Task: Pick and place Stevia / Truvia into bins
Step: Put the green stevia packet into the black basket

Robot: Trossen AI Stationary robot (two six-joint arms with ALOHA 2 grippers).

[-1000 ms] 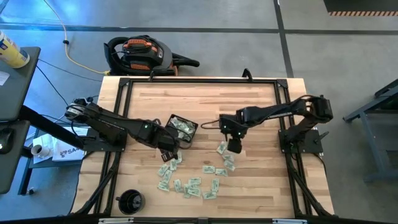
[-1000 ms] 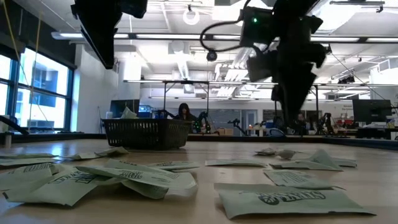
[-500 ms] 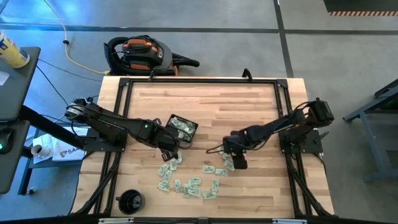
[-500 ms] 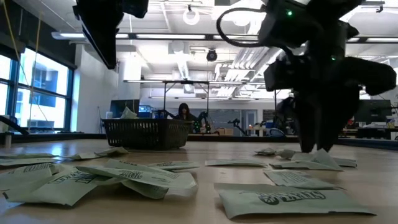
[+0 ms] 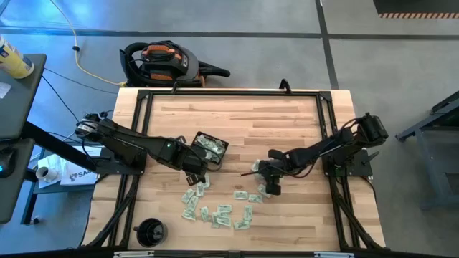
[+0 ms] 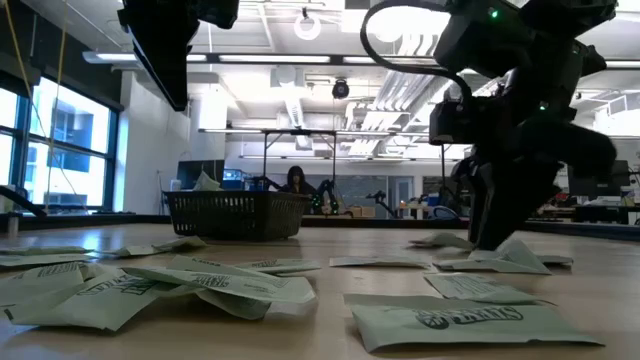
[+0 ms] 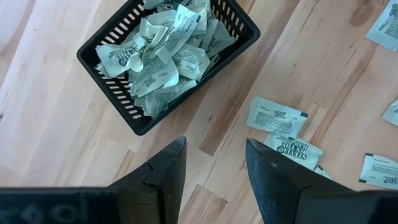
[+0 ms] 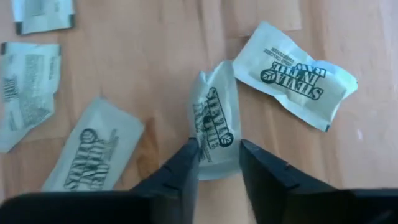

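Many pale green-and-white Stevia sachets lie scattered flat on the near half of the wooden table. The black mesh bin, filled with sachets, stands near the table's middle. My left gripper hovers open above bare wood just near-left of the bin. My right gripper is down among the right-hand sachets, closing on one sachet. The low view shows it reaching the tabletop. My right gripper is closing on one sachet across its width, at the end nearest the fingers, one finger on each long edge. The fingers slant steeply down from above. The sachet bows up between them, and its far end lies on the table.
Another sachet lies right beside the one being gripped, others close by. A round black cup stands at the near left corner. Black frame rails run along the table's edges. Bare wood lies on the far half.
My right gripper has swung toward the table's near edge and come down onto the right-hand sachets, turning as it went. The left arm has kept still.
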